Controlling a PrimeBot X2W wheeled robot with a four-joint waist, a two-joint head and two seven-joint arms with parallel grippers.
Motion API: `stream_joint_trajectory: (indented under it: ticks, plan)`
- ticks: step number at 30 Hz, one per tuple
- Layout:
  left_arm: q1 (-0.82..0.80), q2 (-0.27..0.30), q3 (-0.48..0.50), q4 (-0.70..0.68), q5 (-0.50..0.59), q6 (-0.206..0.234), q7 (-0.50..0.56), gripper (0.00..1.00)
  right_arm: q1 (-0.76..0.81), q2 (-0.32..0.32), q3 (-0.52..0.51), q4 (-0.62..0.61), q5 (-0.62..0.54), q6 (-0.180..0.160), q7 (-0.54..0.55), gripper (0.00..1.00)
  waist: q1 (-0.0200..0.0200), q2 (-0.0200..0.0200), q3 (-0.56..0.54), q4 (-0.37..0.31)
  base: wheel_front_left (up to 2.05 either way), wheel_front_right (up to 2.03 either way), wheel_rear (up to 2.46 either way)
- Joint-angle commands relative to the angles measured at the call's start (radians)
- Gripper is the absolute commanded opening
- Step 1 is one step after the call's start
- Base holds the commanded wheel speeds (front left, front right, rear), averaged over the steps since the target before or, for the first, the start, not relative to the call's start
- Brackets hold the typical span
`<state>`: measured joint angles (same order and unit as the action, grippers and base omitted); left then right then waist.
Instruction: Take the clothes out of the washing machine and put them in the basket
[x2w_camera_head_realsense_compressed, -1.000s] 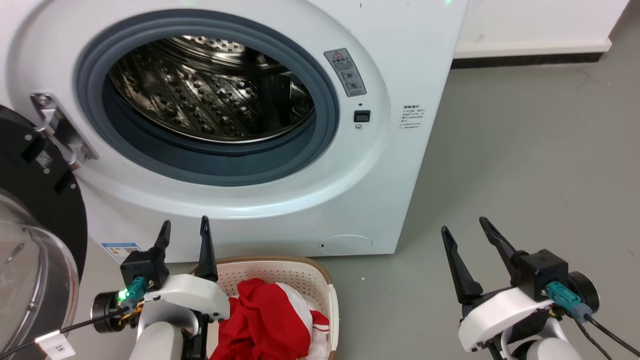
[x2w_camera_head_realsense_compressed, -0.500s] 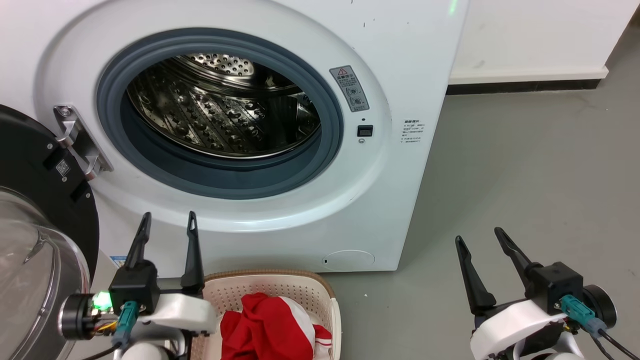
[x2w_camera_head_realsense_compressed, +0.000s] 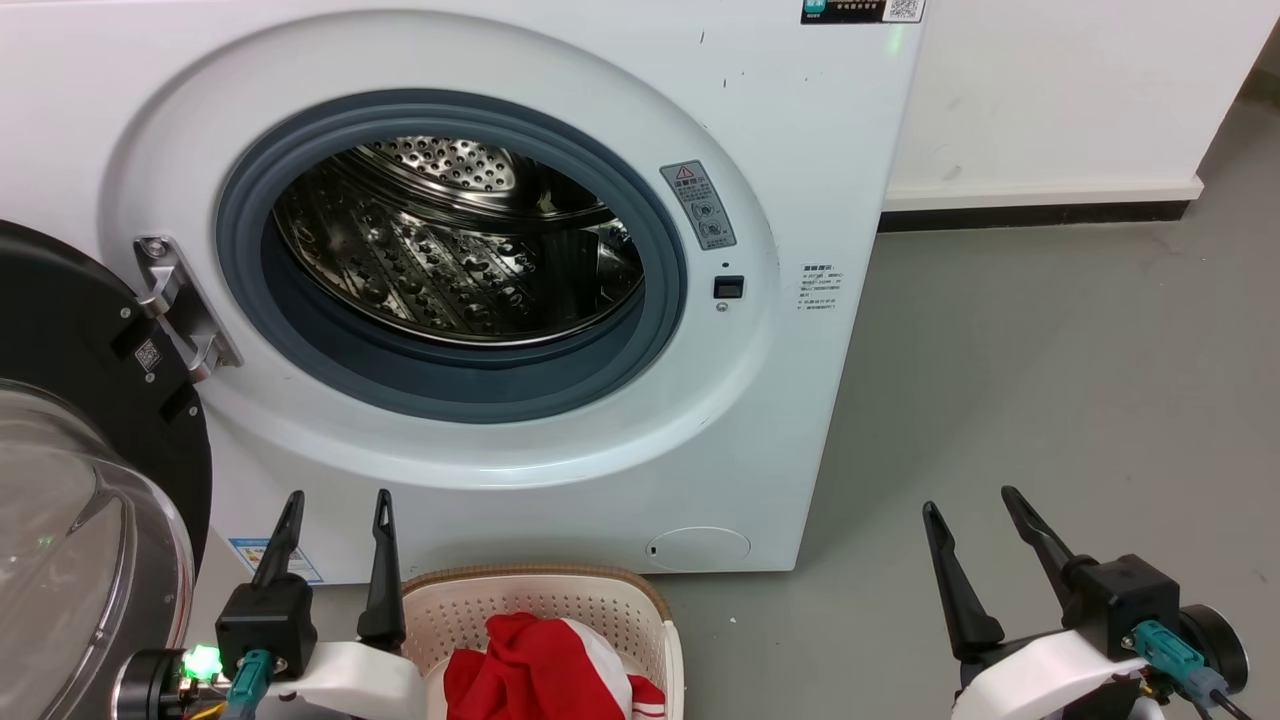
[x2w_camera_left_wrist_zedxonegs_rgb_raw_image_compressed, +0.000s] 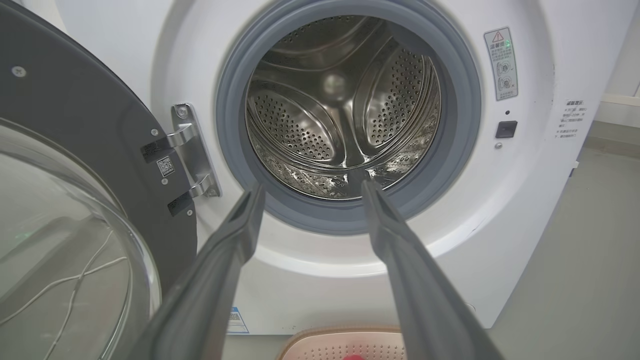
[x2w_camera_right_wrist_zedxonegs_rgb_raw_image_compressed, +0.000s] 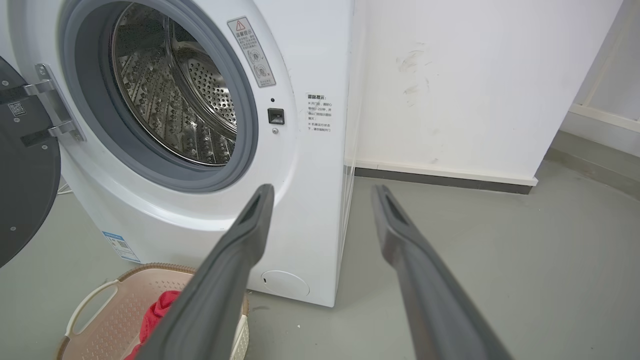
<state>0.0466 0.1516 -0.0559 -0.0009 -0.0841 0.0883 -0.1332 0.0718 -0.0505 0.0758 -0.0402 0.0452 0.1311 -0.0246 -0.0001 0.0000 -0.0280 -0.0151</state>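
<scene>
The red clothes (x2w_camera_head_realsense_compressed: 540, 670) sit in the basket (x2w_camera_head_realsense_compressed: 530, 574), just right of the left gripper (x2w_camera_head_realsense_compressed: 338, 495), which is the nearer one. It and the right gripper (x2w_camera_head_realsense_compressed: 969, 499) both gape wide, empty. The drum (x2w_camera_head_realsense_compressed: 470, 270) of the washing machine (x2w_camera_head_realsense_compressed: 800, 150), farther off, looks bare.

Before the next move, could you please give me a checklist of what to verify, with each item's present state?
1. Drum of the washing machine emptied: ok, bare steel wherever it is in view.
2. Clothes in the basket: ok, red fabric lies inside it.
3. Both garments there: cannot tell, one red heap.
4. Left gripper open and empty: ok.
5. Right gripper open and empty: ok.
6. Door swung wide open: ok.
</scene>
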Motion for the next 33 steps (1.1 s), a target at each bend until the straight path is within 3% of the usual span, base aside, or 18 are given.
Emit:
stream_joint_trajectory:
  ticks: [1,24,25,28,33]
  plan:
    - [0.012,0.002,-0.002,0.000,-0.001,0.001,0.004,1.00,0.006,0.001,0.000,-0.008,0.007,-0.001,0.000,1.00,0.0001,0.0000,-0.002,-0.001,0.00,0.00,0.00]
    - [0.005,0.003,-0.010,0.028,-0.036,0.012,-0.001,1.00,0.007,0.001,0.006,-0.007,0.015,-0.001,0.002,1.00,0.0001,0.0000,-0.003,-0.009,0.00,0.00,0.00]
    - [0.010,-0.002,-0.009,0.029,-0.035,0.009,0.007,0.00,0.001,0.000,0.005,-0.003,0.014,0.000,0.003,0.00,0.0001,0.0000,-0.003,-0.009,0.00,0.00,0.00]
    - [0.015,-0.009,-0.007,0.055,-0.048,0.007,0.012,0.00,0.010,0.000,0.008,0.015,0.029,0.000,0.002,0.00,0.0001,0.0000,-0.003,-0.009,0.00,0.00,0.00]
    - [-0.002,-0.015,0.010,0.073,-0.153,-0.009,0.033,0.00,0.000,-0.007,0.003,0.028,0.149,0.000,0.004,0.00,0.0001,0.0000,-0.001,-0.008,0.00,0.00,0.00]
